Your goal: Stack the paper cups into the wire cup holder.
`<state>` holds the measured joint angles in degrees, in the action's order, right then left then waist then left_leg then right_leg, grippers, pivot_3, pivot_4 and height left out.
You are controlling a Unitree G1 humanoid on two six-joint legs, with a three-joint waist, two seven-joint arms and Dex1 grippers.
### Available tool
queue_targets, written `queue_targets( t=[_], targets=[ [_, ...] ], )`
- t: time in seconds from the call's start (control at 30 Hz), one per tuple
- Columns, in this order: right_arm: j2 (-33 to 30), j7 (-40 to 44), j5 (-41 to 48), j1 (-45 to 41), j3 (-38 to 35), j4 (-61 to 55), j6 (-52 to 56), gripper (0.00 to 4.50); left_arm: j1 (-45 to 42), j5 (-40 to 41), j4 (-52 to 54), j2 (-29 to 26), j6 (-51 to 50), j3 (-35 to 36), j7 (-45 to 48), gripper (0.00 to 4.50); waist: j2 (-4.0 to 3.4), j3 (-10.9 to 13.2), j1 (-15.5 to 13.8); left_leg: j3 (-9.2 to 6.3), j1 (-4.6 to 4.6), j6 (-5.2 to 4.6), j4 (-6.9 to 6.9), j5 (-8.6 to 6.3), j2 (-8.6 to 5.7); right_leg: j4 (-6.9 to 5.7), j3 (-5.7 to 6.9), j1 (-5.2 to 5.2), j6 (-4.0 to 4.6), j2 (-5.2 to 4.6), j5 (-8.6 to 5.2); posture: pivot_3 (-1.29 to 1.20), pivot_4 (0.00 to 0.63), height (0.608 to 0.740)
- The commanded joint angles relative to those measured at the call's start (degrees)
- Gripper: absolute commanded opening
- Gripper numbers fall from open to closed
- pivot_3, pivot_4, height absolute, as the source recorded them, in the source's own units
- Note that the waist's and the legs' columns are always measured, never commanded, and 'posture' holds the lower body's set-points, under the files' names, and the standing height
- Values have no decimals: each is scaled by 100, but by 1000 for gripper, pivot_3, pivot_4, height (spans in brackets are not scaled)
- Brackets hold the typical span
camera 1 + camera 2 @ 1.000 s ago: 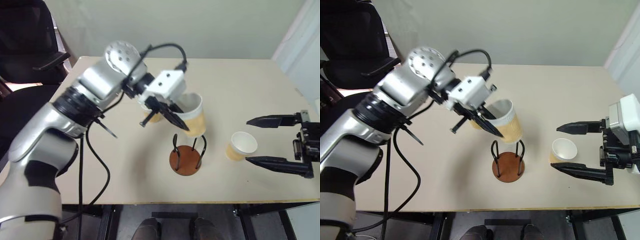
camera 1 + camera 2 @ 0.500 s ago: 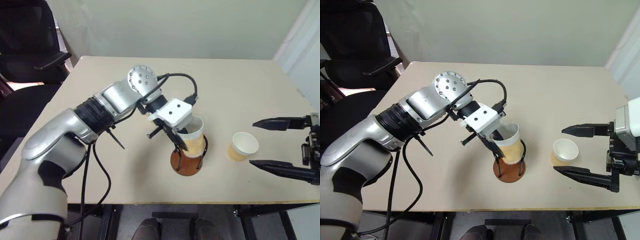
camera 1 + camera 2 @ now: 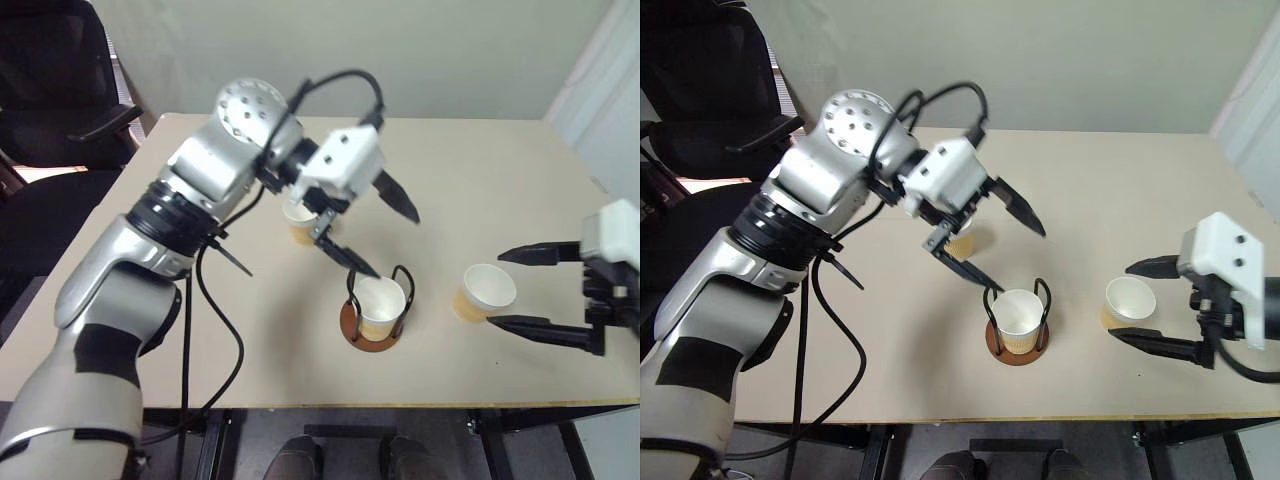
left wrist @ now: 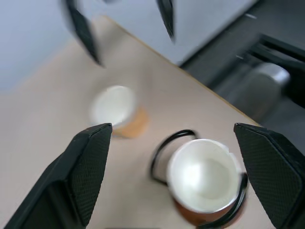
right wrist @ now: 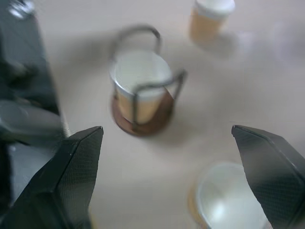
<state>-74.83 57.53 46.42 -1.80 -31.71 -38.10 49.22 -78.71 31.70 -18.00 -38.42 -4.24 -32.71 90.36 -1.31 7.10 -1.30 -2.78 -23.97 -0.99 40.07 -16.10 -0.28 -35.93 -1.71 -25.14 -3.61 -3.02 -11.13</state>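
One paper cup [image 3: 380,304] stands upright inside the wire cup holder [image 3: 352,290], on its reddish-brown base. My left gripper [image 3: 395,245] hangs open just above and behind it, holding nothing. In the left wrist view that cup [image 4: 202,174] lies between my fingers [image 4: 88,167]. A second paper cup [image 3: 484,291] stands to the right of the holder. My right gripper [image 3: 497,289] is open with its fingertips well above this cup, apart from it. A third paper cup [image 3: 299,226] stands behind the left gripper, partly hidden.
The beige table [image 3: 480,170] has its front edge close below the holder. A black office chair [image 3: 60,100] stands off the table's left side. A black cable [image 3: 215,330] hangs from my left arm over the table.
My left gripper opened and let go of the cup, which now stands in the holder, then rose away from it. My right gripper has come slightly lower, near the right cup.
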Motion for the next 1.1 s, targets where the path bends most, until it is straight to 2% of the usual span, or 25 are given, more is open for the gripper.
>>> queue_targets(
  t=[0.03, 0.2, 0.43, 0.57, 0.9, 1.1],
  targets=[
    [-372, -442, -1227, 36, 1110, 277, -427, 4500, 363, -465, 47, -210, -86, 628, -271, 4476, -4, -2, 3, 1, 1, 0, 0, 1, 1, -2, 0, 0, -1, 0, 0, 0, 150, 740],
    [-333, -396, -2235, -411, 2439, 766, -1137, 4500, 1125, -591, 638, -592, -723, 1207, -448, 4476, -3, -1, 11, 0, 2, -2, 4, 4, 1, -1, 0, 2, -10, 0, 6, 0, 150, 740],
    [99, -223, -3075, -1139, 3578, 1220, -1535, 4500, 1826, -658, 1386, -773, -1450, 1777, -843, 4476, -1, 0, -11, 0, -1, -8, 9, 6, -1, 6, 0, 5, -16, 0, 10, 0, 150, 740],
    [184, -100, -3461, -1224, 3837, 1410, -1752, 3605, 1968, -760, 1548, -788, -1583, 1896, -834, 4500, -1, 0, -9, 1, 2, -9, 9, 9, -1, 2, -1, 6, -16, -1, 11, 0, 150, 740],
    [158, 161, -3558, -1151, 3534, 1422, -1834, 77, 2100, -967, 1632, -810, -1575, 1947, -700, 4500, -1, 0, -4, 2, 4, -7, 8, 11, 0, 3, -1, 8, -12, -1, 14, 0, 150, 740],
    [-173, 785, -2721, -1595, 2510, 1046, -1272, 32, 2315, -974, 1706, -1012, -1589, 2059, -522, 4500, -1, 0, 9, 4, 4, -7, 3, 11, -1, 3, -4, 7, -10, -1, 13, 0, 150, 740]
  ],
)
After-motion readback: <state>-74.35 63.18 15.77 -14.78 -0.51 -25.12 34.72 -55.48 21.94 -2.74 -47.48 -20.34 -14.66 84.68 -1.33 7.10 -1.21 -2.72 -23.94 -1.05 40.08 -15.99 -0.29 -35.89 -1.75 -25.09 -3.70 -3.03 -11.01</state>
